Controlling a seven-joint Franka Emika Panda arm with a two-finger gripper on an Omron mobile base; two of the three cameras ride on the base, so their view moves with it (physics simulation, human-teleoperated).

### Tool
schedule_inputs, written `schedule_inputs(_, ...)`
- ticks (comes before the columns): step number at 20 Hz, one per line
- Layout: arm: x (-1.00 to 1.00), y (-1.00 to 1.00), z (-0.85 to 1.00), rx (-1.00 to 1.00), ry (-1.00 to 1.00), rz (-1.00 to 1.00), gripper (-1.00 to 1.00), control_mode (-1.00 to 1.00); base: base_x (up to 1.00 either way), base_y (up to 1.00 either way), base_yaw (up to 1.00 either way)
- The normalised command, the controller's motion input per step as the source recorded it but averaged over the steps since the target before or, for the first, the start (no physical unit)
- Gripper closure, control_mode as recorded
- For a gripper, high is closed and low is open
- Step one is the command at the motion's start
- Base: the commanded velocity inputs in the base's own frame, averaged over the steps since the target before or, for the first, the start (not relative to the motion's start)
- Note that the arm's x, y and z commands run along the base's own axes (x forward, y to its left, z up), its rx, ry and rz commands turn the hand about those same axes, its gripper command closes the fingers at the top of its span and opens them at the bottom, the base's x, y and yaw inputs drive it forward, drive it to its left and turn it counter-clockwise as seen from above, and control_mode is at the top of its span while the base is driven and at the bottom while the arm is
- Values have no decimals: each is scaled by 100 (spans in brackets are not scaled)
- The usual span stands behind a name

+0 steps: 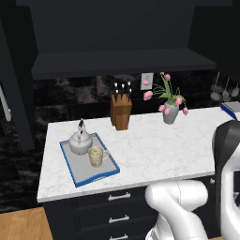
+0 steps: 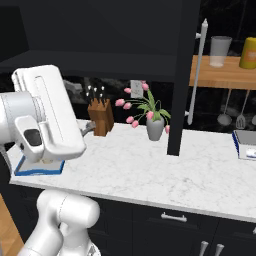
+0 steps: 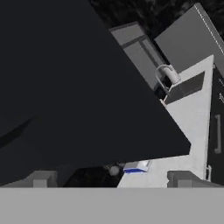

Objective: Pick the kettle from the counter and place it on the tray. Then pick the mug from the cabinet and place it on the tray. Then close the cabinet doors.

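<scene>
The arm (image 1: 178, 206) is glossy white with bulbous rounded joints, dark grey at the seams (a black oval cap marks one link), ending in grey finger tips (image 3: 40, 178).

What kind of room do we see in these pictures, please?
Most likely a home kitchen: a marbled counter over dark drawers, a knife block, and a kettle with a mug on a tray.
</scene>
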Motion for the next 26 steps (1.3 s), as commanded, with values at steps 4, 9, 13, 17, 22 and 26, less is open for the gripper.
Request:
schedule_inputs(4,-18,-71,16,3,-10,-8,-100,-100,0,0,0)
schedule_inputs(9,-4,-52,15,22,-23,-23,-100,-100,0,0,0)
schedule_inputs(13,-15,-55,17,16,-29,-27,-100,-100,0,0,0)
schedule_inputs(17,-6,-64,-5,6,-30,-18,-100,-100,0,0,0)
schedule_inputs(22,-2,-52,-30,0,-26,-4,-100,-100,0,0,0)
schedule_inputs(26,0,-41,-37,0,-11,0,-100,-100,0,0,0)
